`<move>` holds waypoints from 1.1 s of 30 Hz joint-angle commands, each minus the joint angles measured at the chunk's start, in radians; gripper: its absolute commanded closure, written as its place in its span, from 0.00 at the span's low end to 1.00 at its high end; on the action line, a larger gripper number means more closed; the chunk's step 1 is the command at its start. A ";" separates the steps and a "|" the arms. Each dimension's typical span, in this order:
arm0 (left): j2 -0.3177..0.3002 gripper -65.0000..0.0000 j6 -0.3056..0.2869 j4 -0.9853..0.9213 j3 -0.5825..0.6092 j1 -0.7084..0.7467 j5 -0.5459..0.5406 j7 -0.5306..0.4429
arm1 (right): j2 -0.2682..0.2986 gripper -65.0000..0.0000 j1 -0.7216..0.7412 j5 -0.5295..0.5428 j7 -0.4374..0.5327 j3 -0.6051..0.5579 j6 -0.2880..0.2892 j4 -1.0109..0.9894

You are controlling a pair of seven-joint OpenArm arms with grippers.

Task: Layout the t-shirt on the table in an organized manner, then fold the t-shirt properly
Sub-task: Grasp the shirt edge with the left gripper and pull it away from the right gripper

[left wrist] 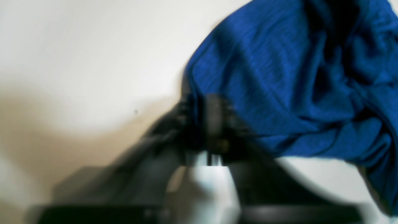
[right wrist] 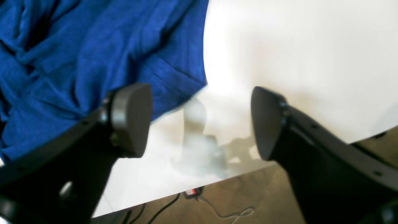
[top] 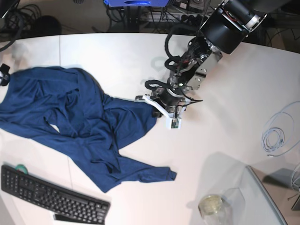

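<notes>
No text, label, brand, number or sign can be read in any view. The keyboard [top: 51, 193] keys are too small to make out, and the t-shirt [top: 75, 122] bears no print.

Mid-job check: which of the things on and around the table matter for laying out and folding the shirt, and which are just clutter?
Part of the job:
- t-shirt, crumpled on the table
- left gripper, shut on the shirt's edge
- right gripper, fingers open, beside the shirt

Just lying about:
- black keyboard
- coiled white cable
- glass jar
</notes>
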 commanded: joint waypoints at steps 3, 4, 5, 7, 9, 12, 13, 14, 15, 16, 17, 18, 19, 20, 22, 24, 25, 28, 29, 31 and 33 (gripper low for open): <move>-0.014 1.00 0.014 0.045 -0.003 -0.005 -0.007 0.029 | 0.020 0.26 0.058 0.012 0.014 0.003 0.004 -0.079; -0.020 1.00 0.014 0.056 -0.003 -0.005 -0.007 0.029 | 0.025 0.26 0.072 0.012 0.014 0.003 0.004 -0.115; -0.023 1.00 0.016 0.068 -0.003 -0.005 -0.007 0.029 | 0.025 0.26 0.086 0.012 0.014 0.003 0.004 -0.147; -0.030 1.00 0.016 0.082 -0.003 -0.004 -0.007 0.029 | 0.025 0.26 0.104 0.012 0.014 0.003 0.004 -0.197; -0.030 1.00 0.016 0.089 -0.003 -0.004 -0.007 0.029 | 0.025 0.26 0.118 0.009 0.020 0.005 0.004 -0.233; -0.045 1.00 0.016 0.108 -0.001 -0.001 -0.007 0.029 | 0.025 0.26 0.133 0.006 0.022 0.008 0.001 -0.274; -0.049 1.00 0.016 0.112 -0.001 0.001 -0.007 0.029 | 0.025 0.26 0.136 0.006 0.020 0.008 0.001 -0.283; -0.053 1.00 0.016 0.122 -0.001 0.001 -0.007 0.031 | 0.025 0.26 0.136 0.006 0.020 0.008 0.001 -0.291; -0.056 1.00 0.016 0.128 -0.001 0.002 -0.007 0.031 | 0.026 0.27 0.136 0.006 0.020 0.008 0.001 -0.299; -0.069 1.00 0.016 0.134 -0.001 0.002 -0.007 0.031 | 0.026 0.30 0.136 0.006 0.022 0.008 0.001 -0.306; -0.080 1.00 0.016 0.142 -0.001 0.004 -0.009 0.031 | 0.026 0.36 0.136 0.006 0.023 0.008 0.001 -0.314; -0.089 1.00 0.016 0.154 -0.001 0.004 -0.009 0.031 | 0.026 0.46 0.139 0.008 0.026 0.008 0.001 -0.322; -0.102 1.00 0.017 0.165 -0.001 0.004 -0.009 0.031 | 0.026 0.60 0.150 0.008 0.034 0.008 0.001 -0.328; -0.119 1.00 0.026 0.175 -0.001 0.004 -0.009 0.031 | 0.026 0.76 0.155 0.008 0.043 0.010 0.001 -0.334; -0.155 1.00 0.069 0.205 -0.001 0.007 -0.009 0.032 | 0.032 1.00 0.159 0.008 0.045 0.010 0.001 -0.323; -0.203 1.00 0.100 0.254 -0.001 0.019 -0.009 0.060 | 0.049 0.96 0.159 0.012 0.031 0.010 0.001 -0.283; -0.221 1.00 0.103 0.283 -0.001 0.021 -0.009 0.074 | 0.051 0.95 0.159 0.012 0.013 0.010 0.001 -0.257; -0.283 1.00 0.105 0.370 -0.032 0.041 -0.009 0.104 | 0.052 1.00 0.165 0.009 -0.080 0.010 0.001 -0.151; -0.290 1.00 0.105 0.399 -0.055 0.056 -0.009 0.117 | 0.052 1.00 0.173 0.009 -0.115 0.006 -0.002 -0.113; -0.309 1.00 0.105 0.465 -0.136 0.097 -0.007 0.154 | 0.051 1.00 0.185 0.006 -0.210 0.008 -0.003 -0.036; -0.312 1.00 0.105 0.544 -0.231 0.148 -0.004 0.210 | 0.046 1.00 0.199 0.006 -0.302 0.010 -0.003 0.039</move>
